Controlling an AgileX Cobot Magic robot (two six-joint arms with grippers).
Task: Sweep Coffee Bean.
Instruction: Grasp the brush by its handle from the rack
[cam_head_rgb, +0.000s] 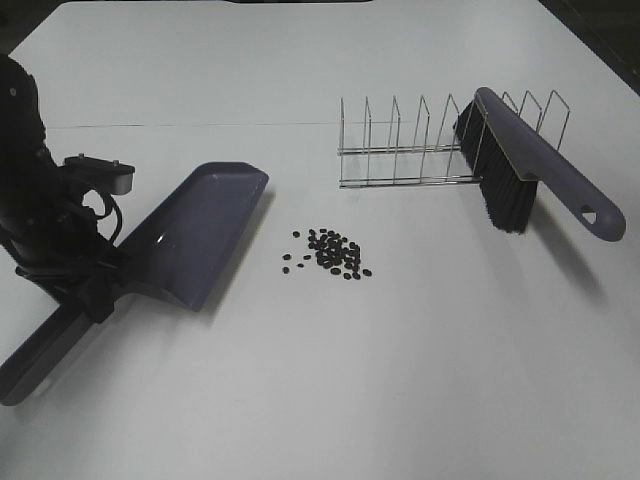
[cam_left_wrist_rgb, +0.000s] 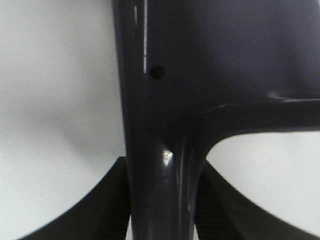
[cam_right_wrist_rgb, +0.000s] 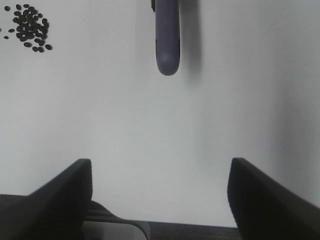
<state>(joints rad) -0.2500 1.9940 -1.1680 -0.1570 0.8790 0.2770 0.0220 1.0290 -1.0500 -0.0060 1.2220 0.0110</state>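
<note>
The coffee beans (cam_head_rgb: 330, 252) lie in a loose cluster on the white table, just right of the purple dustpan (cam_head_rgb: 200, 235). They also show in the right wrist view (cam_right_wrist_rgb: 30, 27). My left gripper (cam_head_rgb: 85, 285) is shut on the dustpan's handle (cam_left_wrist_rgb: 160, 150), with the pan's mouth near the beans. The purple brush (cam_head_rgb: 530, 165) with black bristles leans on the wire rack, its handle pointing right. My right gripper (cam_right_wrist_rgb: 160, 190) is open and empty, with the brush's handle end (cam_right_wrist_rgb: 167, 45) some way ahead of it. The right arm is out of the exterior high view.
A wire dish rack (cam_head_rgb: 410, 150) stands behind the beans and holds up the brush. The white table (cam_head_rgb: 400, 380) runs to its far edge, with dark floor at the back corners.
</note>
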